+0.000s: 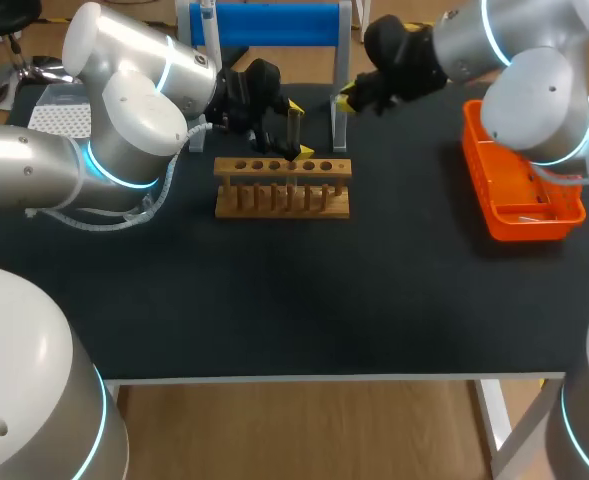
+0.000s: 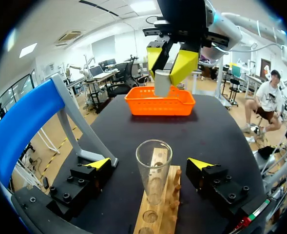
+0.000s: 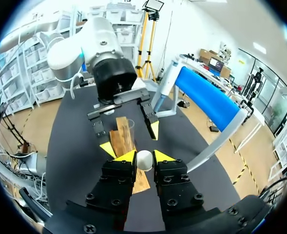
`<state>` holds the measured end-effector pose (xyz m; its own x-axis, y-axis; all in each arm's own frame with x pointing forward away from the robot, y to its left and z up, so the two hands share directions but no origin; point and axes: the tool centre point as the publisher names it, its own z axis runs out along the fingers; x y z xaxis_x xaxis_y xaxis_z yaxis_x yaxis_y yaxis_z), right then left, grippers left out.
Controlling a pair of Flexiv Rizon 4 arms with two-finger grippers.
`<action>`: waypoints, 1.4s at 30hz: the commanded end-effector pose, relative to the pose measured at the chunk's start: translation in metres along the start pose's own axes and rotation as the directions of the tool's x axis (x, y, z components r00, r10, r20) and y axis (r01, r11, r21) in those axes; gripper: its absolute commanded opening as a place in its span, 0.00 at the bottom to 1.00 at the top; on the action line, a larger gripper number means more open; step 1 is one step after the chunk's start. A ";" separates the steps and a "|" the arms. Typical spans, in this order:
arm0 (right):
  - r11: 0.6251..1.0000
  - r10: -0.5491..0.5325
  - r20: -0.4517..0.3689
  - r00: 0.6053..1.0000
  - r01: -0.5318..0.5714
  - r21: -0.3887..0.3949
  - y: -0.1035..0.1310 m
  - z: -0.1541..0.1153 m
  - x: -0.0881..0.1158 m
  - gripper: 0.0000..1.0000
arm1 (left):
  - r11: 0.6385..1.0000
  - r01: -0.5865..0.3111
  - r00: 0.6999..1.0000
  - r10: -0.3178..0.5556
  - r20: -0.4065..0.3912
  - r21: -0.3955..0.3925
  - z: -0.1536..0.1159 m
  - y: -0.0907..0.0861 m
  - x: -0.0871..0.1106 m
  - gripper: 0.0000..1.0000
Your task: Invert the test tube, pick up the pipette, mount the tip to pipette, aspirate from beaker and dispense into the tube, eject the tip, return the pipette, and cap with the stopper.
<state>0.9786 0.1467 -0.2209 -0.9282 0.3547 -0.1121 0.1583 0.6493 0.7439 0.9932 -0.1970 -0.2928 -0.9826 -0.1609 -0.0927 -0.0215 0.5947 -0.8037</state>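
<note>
Left wrist view shows the left gripper (image 2: 149, 165) open, the upright test tube (image 2: 154, 176) in the wooden rack (image 2: 159, 215) untouched between its fingers, while the right gripper (image 3: 144, 157) clamps the white stopper (image 3: 144, 161)

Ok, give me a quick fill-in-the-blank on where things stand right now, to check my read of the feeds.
1. The test tube stands upright in the wooden ____.
2. The left end effector is ____, a finger on each side of the tube.
3. The right end effector is shut on the white ____.
4. The basket is coloured ____.
Missing words: rack; open; stopper; orange.
</note>
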 end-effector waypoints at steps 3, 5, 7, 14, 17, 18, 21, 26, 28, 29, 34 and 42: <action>1.000 -0.021 -0.008 1.000 0.020 -0.005 0.012 0.008 0.005 0.00 | 1.000 0.002 1.000 -0.002 -0.002 -0.003 0.001 0.000 -0.001 1.00; 1.000 -0.022 -0.009 1.000 0.022 -0.008 0.015 0.010 0.006 0.00 | 1.000 0.002 1.000 -0.002 -0.002 -0.003 0.001 0.000 -0.001 1.00; 1.000 -0.020 -0.011 1.000 0.020 -0.017 0.019 0.012 0.007 0.00 | 1.000 0.002 1.000 -0.002 -0.002 -0.003 0.001 0.000 -0.001 1.00; 0.999 -0.026 -0.023 0.999 0.026 -0.028 0.029 0.025 0.017 0.00 | 1.000 0.002 1.000 -0.002 -0.002 -0.003 0.001 0.000 -0.001 1.00; 0.999 -0.029 -0.027 0.999 0.029 -0.031 0.033 0.029 0.019 0.00 | 1.000 0.002 1.000 -0.002 -0.002 -0.003 0.001 0.000 -0.001 1.00; 0.999 -0.031 -0.028 0.999 0.030 -0.033 0.035 0.029 0.019 0.00 | 1.000 0.002 1.000 -0.002 -0.002 -0.003 0.001 0.000 -0.001 1.00; 0.999 -0.032 -0.028 0.999 0.030 -0.041 0.039 0.031 0.019 0.00 | 1.000 0.002 1.000 -0.002 -0.002 -0.003 0.001 0.000 -0.001 1.00; 0.998 -0.029 -0.026 0.999 0.028 -0.054 0.044 0.032 0.018 0.00 | 1.000 0.002 1.000 -0.002 -0.002 -0.003 0.001 0.000 -0.001 1.00; 0.998 -0.031 -0.029 0.999 0.029 -0.058 0.045 0.033 0.019 0.00 | 1.000 0.002 1.000 -0.002 -0.002 -0.003 0.001 0.000 -0.001 1.00; 0.998 -0.031 -0.030 0.999 0.030 -0.060 0.046 0.034 0.019 0.00 | 1.000 0.002 1.000 -0.002 -0.002 -0.003 0.001 0.000 -0.001 1.00; 0.998 -0.039 -0.040 0.998 0.036 -0.055 0.044 0.038 0.022 0.00 | 1.000 0.002 1.000 -0.002 -0.002 -0.003 0.001 0.000 -0.001 1.00; 0.999 -0.033 -0.054 0.998 0.031 -0.037 0.037 0.044 0.025 0.00 | 1.000 0.002 1.000 -0.002 -0.002 -0.003 0.001 0.000 -0.001 1.00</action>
<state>0.9742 0.2074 -0.2242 -0.9493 0.2975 -0.1016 0.1151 0.6296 0.7684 0.9932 -0.1970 -0.2928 -0.9826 -0.1609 -0.0927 -0.0215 0.5947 -0.8037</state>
